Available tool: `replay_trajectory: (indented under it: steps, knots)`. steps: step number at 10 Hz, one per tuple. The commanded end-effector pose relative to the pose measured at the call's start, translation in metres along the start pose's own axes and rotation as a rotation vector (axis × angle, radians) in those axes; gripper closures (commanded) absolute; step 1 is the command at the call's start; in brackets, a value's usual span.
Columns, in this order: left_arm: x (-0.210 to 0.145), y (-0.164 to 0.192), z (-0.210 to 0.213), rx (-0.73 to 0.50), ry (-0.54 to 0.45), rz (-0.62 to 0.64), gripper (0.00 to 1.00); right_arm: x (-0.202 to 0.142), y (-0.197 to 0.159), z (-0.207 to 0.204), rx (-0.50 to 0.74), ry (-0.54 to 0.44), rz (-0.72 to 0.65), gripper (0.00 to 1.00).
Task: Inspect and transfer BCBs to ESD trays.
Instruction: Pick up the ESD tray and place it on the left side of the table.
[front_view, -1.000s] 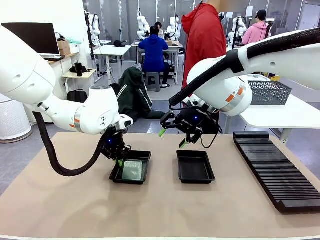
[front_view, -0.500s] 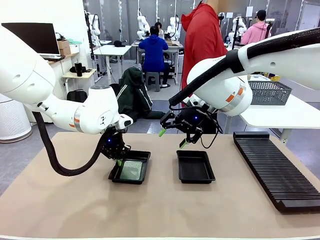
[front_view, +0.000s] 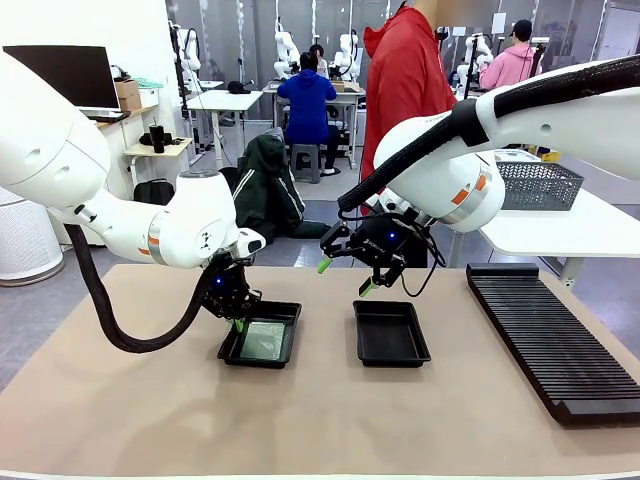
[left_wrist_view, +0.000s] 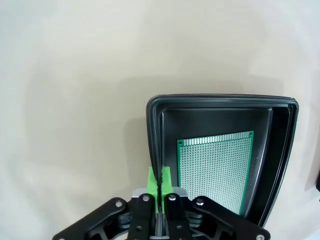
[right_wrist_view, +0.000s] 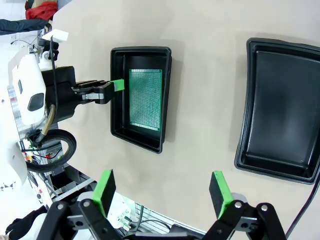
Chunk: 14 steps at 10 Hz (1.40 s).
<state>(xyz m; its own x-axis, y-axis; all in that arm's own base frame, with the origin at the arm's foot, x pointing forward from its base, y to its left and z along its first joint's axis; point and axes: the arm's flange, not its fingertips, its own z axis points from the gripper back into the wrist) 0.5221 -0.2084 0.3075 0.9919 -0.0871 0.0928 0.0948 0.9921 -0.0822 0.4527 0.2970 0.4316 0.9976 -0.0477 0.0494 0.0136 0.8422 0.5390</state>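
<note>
Left gripper (front_view: 238, 322) has its pads pinched shut on the left rim of the left ESD tray (front_view: 255, 362), lower middle of frame, with a BCB (front_view: 262, 340) flat inside. Right gripper (front_view: 345, 277) hangs spread over the empty right ESD tray (front_view: 390, 335). Looks like tray moving; next up, lift and carry it with the board inside. Basically unchanged from a second ago.

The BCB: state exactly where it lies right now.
In the front view the BCB lies flat inside the left ESD tray, beside the left gripper, with the other ESD tray to its right.
</note>
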Motion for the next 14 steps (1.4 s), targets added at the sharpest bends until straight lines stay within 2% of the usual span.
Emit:
replay_trajectory:
  steps: [1, 4, 5, 7, 10, 14]
  knots:
    - [0.000, 0.000, 0.000, 0.007, -0.004, -0.010, 1.00, 0.000, 0.001, 0.000, -0.016, -0.005, -0.014, 0.00]
    - [0.000, 0.000, 0.000, 0.007, -0.004, -0.010, 1.00, 0.000, 0.001, 0.000, -0.016, -0.005, -0.014, 0.00]
    - [0.000, 0.000, 0.000, 0.000, 0.000, 0.000, 0.97, 0.000, 0.001, 0.000, -0.016, -0.005, -0.014, 0.00]
    - [-0.001, 0.013, 0.007, -0.067, 0.006, 0.001, 0.97, 0.000, 0.001, 0.000, -0.016, -0.005, -0.014, 0.00]
    - [-0.011, 0.043, 0.028, -0.231, -0.012, -0.016, 0.97, 0.000, 0.001, 0.000, -0.016, -0.005, -0.014, 0.00]
    - [-0.026, 0.110, 0.062, -0.332, -0.068, 0.029, 0.97, 0.000, 0.001, 0.000, -0.016, -0.005, -0.014, 0.00]
